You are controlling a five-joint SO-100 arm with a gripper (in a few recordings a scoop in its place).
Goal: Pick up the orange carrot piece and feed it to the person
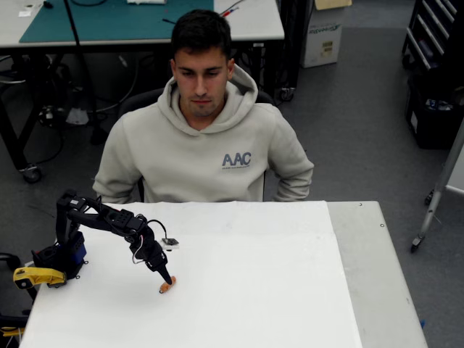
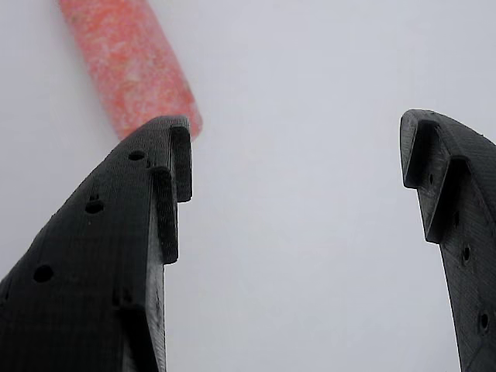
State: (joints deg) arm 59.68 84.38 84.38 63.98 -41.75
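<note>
The orange carrot piece (image 1: 167, 286) lies on the white table (image 1: 254, 290), left of centre. In the wrist view the carrot piece (image 2: 128, 66) runs from the top left down to the tip of the left finger (image 2: 147, 201), outside the gap between the fingers. My black gripper (image 1: 168, 280) points down at the table right beside the carrot. Its jaws are partly apart with only white table between them, so the gripper (image 2: 298, 155) is part open. The person (image 1: 203, 138) sits behind the far table edge in a light hoodie with blue "AAC" letters, head bowed toward the table.
The arm's base (image 1: 61, 254) stands at the table's left edge, with a yellow part (image 1: 36, 275) beside it. A bare grey strip of table (image 1: 377, 275) runs along the right. Behind the person stand a desk (image 1: 145, 22) and cables on the floor.
</note>
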